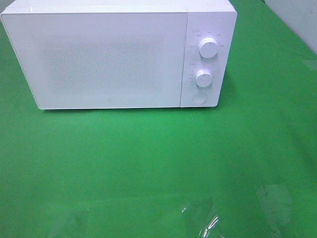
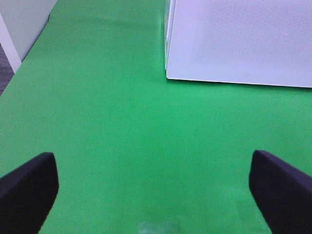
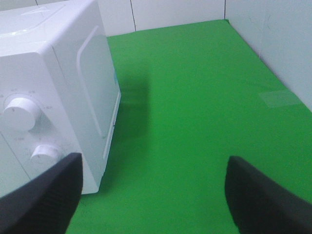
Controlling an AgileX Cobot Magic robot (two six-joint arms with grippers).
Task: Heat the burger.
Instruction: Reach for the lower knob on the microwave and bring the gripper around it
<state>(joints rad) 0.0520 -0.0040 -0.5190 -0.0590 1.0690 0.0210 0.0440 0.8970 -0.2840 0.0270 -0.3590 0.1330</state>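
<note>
The left gripper (image 2: pixel 151 175) hangs over the green cloth (image 2: pixel 122 122), its jaws spread wide with nothing between them. The front left corner of the microwave lies ahead of it. The white microwave (image 1: pixel 109 54) stands at the back of the cloth with its door closed. Its right-hand panel carries an upper knob (image 1: pixel 208 48), a lower knob (image 1: pixel 203 78) and a round button (image 1: pixel 198 97) beneath them. The right gripper (image 3: pixel 153 180) is likewise wide and empty, near the microwave's knob end. Where the burger is cannot be told from these views.

The microwave (image 1: pixel 109 54) stands at the back of the table (image 1: pixel 148 163), dials (image 1: pixel 208 48) right of its door (image 1: pixel 94 59).
</note>
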